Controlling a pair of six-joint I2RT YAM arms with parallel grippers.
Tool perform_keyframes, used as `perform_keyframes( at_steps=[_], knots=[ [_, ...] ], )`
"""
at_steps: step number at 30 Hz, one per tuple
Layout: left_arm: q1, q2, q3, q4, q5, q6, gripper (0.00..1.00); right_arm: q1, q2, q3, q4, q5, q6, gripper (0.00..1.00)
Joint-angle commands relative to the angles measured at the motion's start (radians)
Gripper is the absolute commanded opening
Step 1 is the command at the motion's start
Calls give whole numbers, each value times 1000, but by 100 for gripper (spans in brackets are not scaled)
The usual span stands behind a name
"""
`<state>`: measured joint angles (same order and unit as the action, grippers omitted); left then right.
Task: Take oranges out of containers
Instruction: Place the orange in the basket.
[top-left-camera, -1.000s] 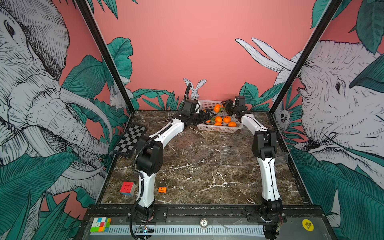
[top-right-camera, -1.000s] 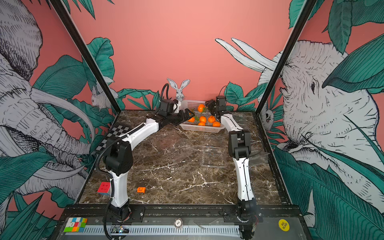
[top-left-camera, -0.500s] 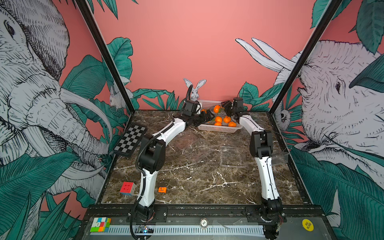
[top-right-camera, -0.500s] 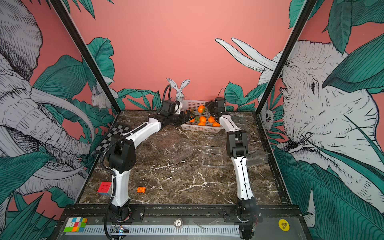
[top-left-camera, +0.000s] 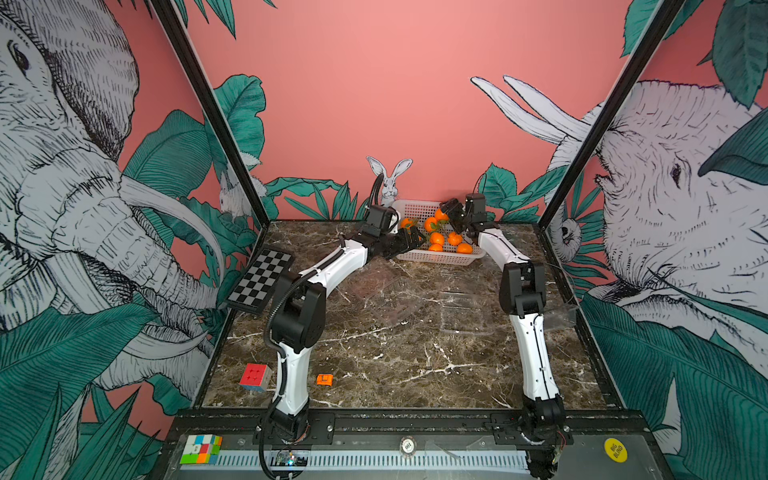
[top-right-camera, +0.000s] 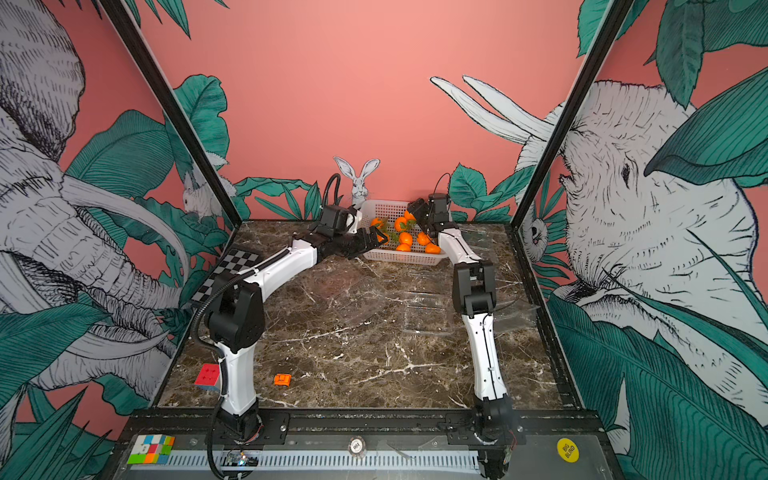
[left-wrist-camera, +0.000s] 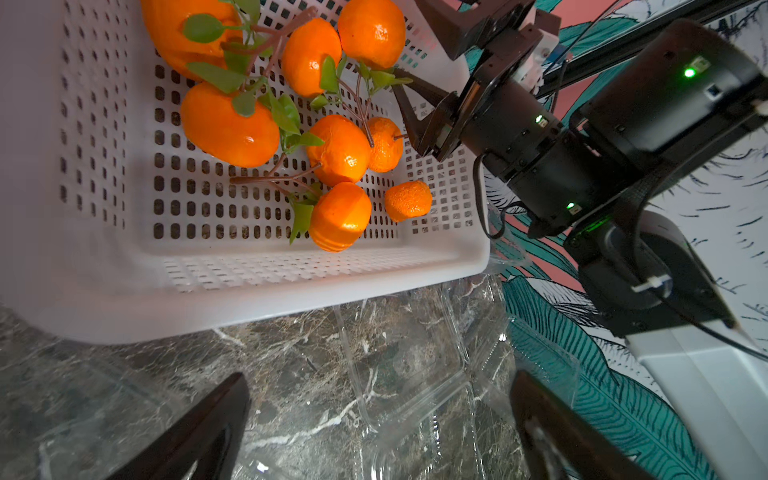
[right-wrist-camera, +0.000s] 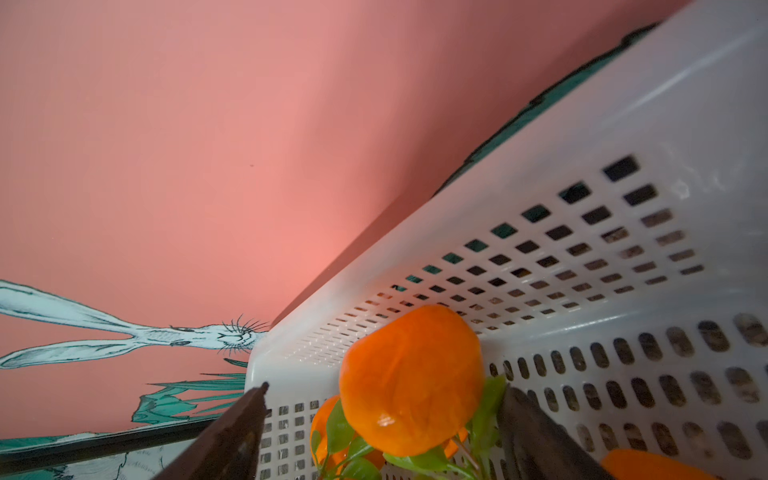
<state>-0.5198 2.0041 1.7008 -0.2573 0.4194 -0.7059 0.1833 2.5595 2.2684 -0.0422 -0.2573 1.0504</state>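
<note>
Oranges (left-wrist-camera: 340, 149): bright orange, green leaves, brown stems. Basket (left-wrist-camera: 249, 299): white, grid of slots. Containers (top-left-camera: 464, 313): clear, colourless; I see table (top-left-camera: 395, 365) veining through them. Table: dark brown marble, white veins. Checkerboard (top-left-camera: 262, 284): black-and-white squares. Cube (top-left-camera: 254, 376): red top face. Small block (top-left-camera: 324, 379): orange. Front cube (top-left-camera: 201, 449): mixed coloured tiles. Left arm (top-left-camera: 332, 266), right arm (top-left-camera: 536, 353): white links, black joints. Walls (top-left-camera: 374, 83): salmon pink, teal leaves, grey line-drawn elephants.

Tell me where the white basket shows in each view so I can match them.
Top view: white basket at the far end of the table, near the pink wall.
Top view: the same far end.
Left wrist: seen from above, near wall foremost.
Right wrist: close up, from inside.
Shared landmark: the oranges inside it.
</note>
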Motion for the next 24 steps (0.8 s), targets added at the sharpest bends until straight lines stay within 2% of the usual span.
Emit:
perform_keyframes(
  at_steps=[1,8,19,24],
  knots=[
    [-2,-109,-36,-22,-27,26,99,4,-98,-20,-2,9,-36,88],
    [19,-209,-134,-37,-54,45,99,5,-212,-105,-27,13,-99,99],
    [148,-443,-343,-70,-150,129,99,9,-467,-336,-83,45,-273,99],
    [231,-502,-347,-158,-219,224,99,9,-625,-510,-108,92,-354,99]
  ],
)
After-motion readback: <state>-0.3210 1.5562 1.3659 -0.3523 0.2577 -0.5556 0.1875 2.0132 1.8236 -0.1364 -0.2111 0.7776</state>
